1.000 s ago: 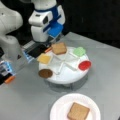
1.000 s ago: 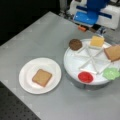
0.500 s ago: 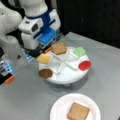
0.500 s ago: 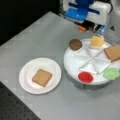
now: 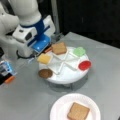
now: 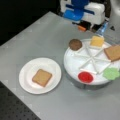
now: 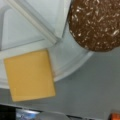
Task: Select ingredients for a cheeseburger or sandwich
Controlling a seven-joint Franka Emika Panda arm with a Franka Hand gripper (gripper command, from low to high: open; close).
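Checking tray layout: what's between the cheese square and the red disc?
In a front view, only white divider ribs and bare tray compartments lie between the cheese square and the red disc.

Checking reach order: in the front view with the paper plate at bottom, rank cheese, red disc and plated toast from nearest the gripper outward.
From the gripper:
1. Cheese square, tray's left side.
2. Red disc, tray's right side.
3. Toast on the paper plate, bottom.
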